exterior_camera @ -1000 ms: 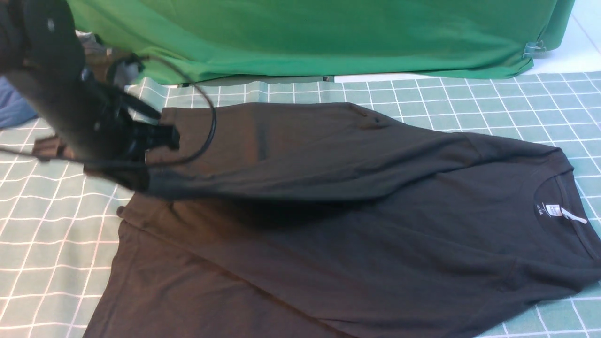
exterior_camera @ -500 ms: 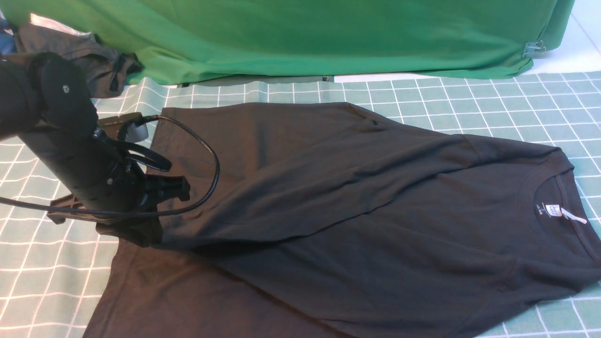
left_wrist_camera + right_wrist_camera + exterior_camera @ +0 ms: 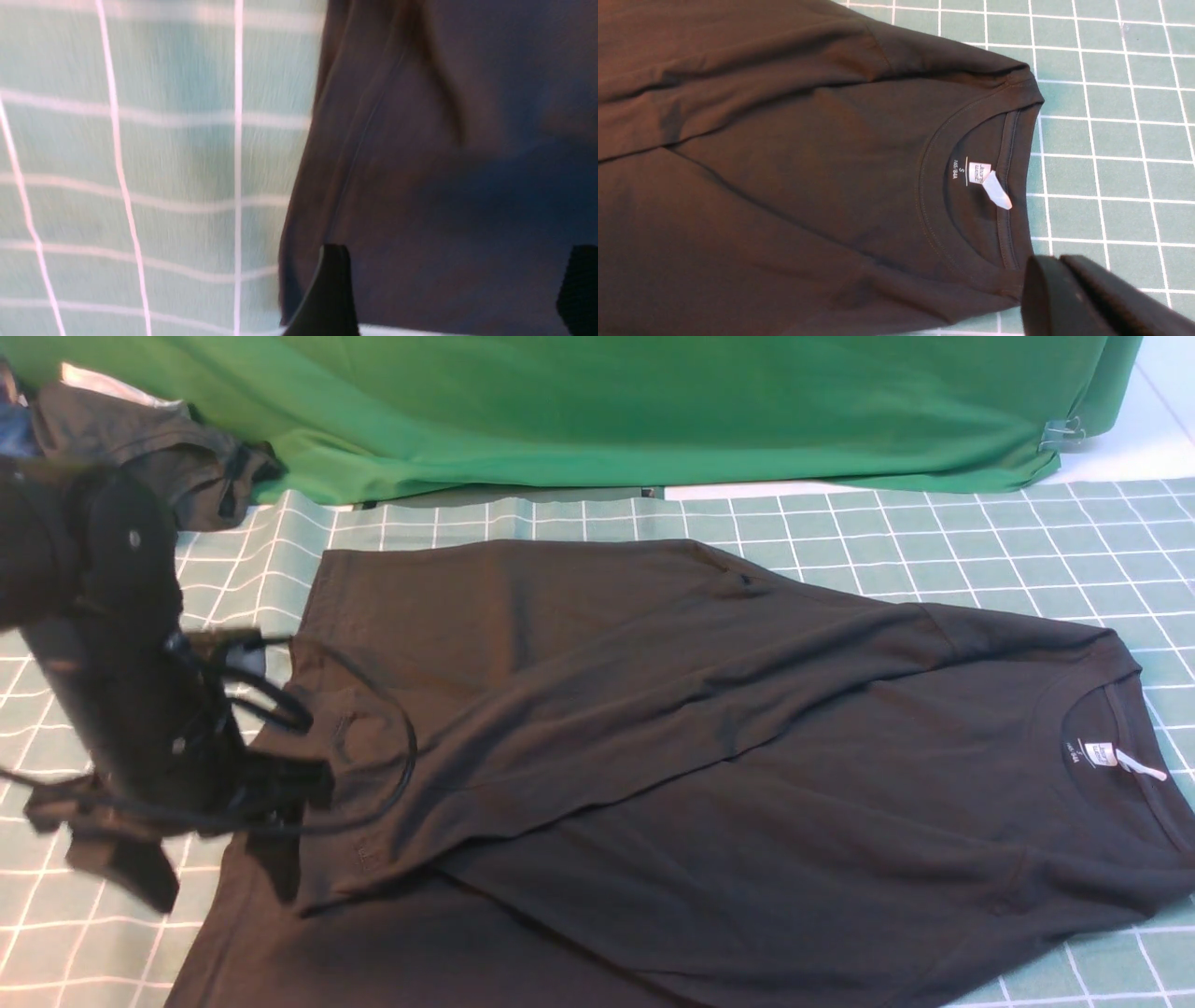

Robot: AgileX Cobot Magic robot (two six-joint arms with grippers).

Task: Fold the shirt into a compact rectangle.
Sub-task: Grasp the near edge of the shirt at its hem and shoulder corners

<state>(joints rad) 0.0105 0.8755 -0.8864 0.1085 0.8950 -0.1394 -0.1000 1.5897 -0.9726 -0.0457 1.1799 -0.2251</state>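
We log the shirt (image 3: 709, 756) on the checked cover (image 3: 934, 541), one side folded askew; left gripper (image 3: 455, 284) gapes empty at its hem, right gripper (image 3: 1064, 289) sits clenched empty by the collar, and we judge a snagging finger could drag the loose fold open.

surface: checked tablecloth (image 3: 934, 541) | on it: shirt (image 3: 747, 756) | far edge: green cloth (image 3: 653, 411), grey garment (image 3: 159, 457)

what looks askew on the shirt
The shirt has its folded flap lying crooked: the flap's edge runs diagonally across the body instead of parallel to the side, and it bunches near the hem.
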